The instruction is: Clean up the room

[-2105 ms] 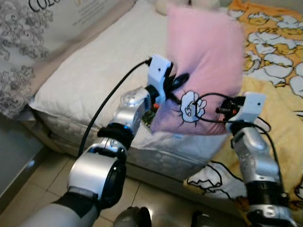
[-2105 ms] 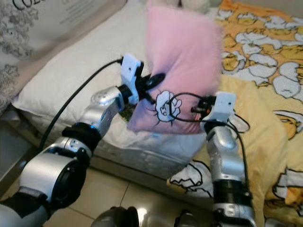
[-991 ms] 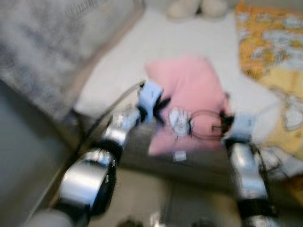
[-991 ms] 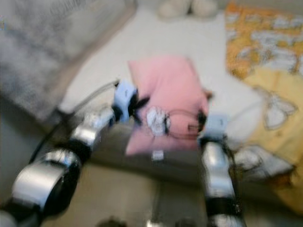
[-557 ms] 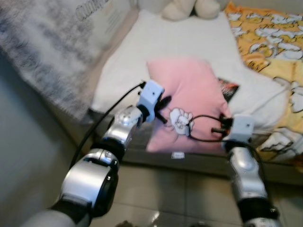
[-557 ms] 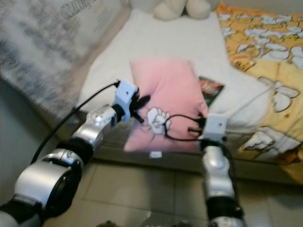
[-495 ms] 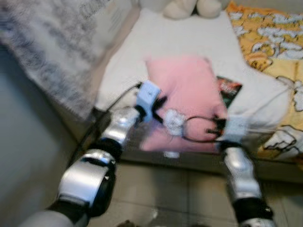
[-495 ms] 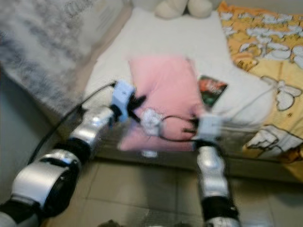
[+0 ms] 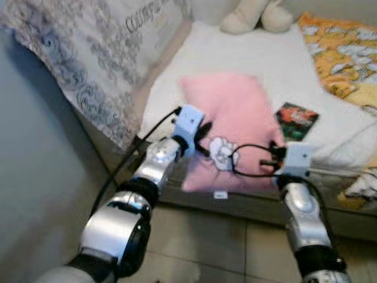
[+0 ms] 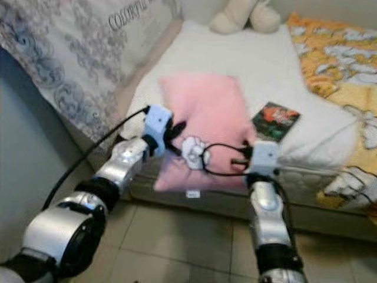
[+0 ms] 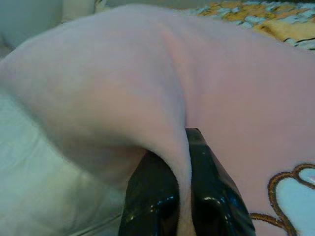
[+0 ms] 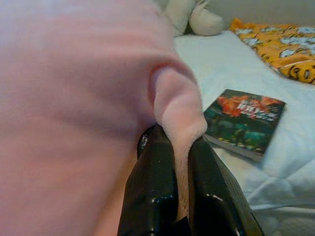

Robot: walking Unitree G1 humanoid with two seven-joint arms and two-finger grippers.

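While both arms reach forward, pink pillow [image 9: 235, 118] held up above near edge of bed [image 9: 247, 53]. Left gripper [image 11: 184, 169] pinches fold on one side; right gripper [image 12: 179, 169] pinches opposite corner. Book [image 9: 297, 113] lies on bed just beside pillow.

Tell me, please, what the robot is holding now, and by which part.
The pink pillow, with both grippers: the left gripper pinches a fold of fabric on its left edge, the right gripper a fold on its right edge.
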